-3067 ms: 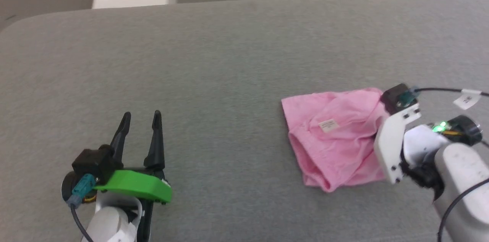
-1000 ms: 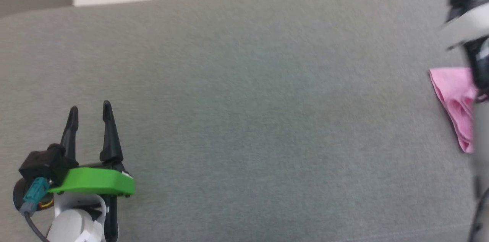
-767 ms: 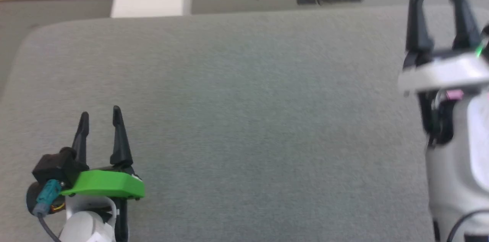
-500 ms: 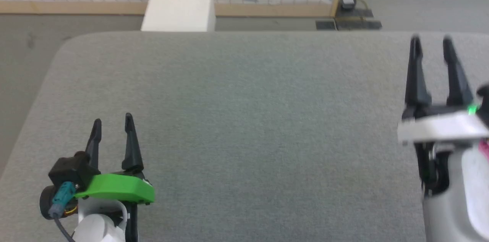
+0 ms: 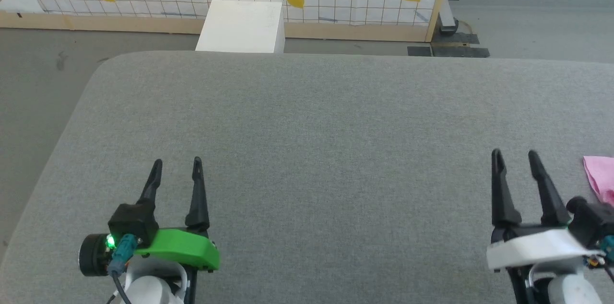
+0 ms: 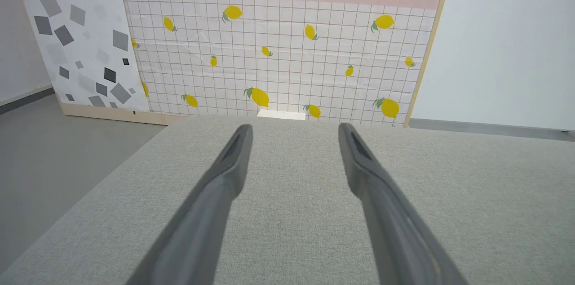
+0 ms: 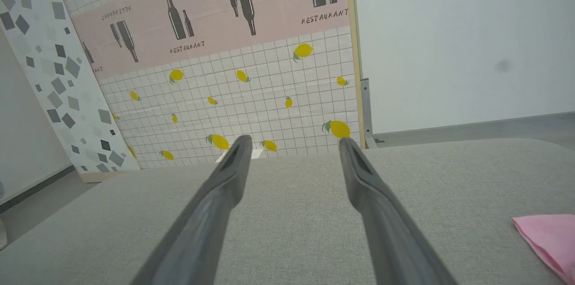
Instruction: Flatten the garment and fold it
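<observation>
Looking down from the head view, a grey padded table (image 5: 307, 117) is recorded across most of the frame. The left gripper (image 5: 177, 162) is noted over the table's near left part, its two dark fingers spread apart with nothing between them. The right gripper (image 5: 514, 153) is noted over the table's near right part, its fingers likewise apart and empty. The garment (image 5: 599, 181), pink, is found lying on the table just beside the right gripper and untouched by it; it is cut off by the frame edge. A white box (image 5: 240, 26) is observed beyond the table's far edge.

In the left wrist view, the spread fingers are seen above the table, pointed toward its far edge.

In the right wrist view, the fingers are again seen parted above the table. A corner of the garment is noted flat on the table, apart from them.
</observation>
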`<state>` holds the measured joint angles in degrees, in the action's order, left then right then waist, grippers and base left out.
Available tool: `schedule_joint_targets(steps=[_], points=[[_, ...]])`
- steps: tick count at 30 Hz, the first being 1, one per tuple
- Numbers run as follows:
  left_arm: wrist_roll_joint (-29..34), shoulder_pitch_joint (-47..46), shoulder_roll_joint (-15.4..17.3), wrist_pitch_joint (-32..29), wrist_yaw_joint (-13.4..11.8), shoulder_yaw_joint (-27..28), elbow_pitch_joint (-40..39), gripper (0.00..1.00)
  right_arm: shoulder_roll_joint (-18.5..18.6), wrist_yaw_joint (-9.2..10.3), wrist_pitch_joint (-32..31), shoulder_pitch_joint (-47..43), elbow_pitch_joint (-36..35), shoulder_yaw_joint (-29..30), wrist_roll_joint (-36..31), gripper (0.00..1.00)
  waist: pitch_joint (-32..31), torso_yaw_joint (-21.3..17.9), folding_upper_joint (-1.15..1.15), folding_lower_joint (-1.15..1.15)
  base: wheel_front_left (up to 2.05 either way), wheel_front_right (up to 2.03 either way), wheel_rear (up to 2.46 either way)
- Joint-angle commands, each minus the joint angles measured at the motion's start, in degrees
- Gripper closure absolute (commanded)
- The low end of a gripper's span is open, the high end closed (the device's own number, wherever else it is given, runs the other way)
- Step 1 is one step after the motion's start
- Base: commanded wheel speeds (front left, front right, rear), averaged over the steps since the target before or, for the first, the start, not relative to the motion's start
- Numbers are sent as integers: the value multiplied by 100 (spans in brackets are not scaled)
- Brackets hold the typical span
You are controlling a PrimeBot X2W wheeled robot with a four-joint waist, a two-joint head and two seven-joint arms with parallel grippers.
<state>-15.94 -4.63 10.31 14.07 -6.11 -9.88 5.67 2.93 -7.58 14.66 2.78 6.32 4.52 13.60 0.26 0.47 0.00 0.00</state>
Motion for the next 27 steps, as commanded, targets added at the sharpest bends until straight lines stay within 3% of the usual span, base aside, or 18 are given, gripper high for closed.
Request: schedule_joint_targets(steps=[1,17,18,27], points=[[45,79,-36,48,-7,-19,54,0,-4,9,32,-122,8,-22,8,0,-4,-5,0,0,0,0,0],[-162,166,-208,83,133,-50,429,0,-5,9,33,-529,172,-58,90,0,70,-66,0,0,0,0,0],[-122,114,-188,42,108,-43,437,100,0,0,0,-484,168,-62,63,100,69,-66,0,0,0,0,0],[-70,120,-202,-10,119,-10,419,100,0,0,-42,-478,149,-72,21,100,66,-67,0,0,0,0,0]])
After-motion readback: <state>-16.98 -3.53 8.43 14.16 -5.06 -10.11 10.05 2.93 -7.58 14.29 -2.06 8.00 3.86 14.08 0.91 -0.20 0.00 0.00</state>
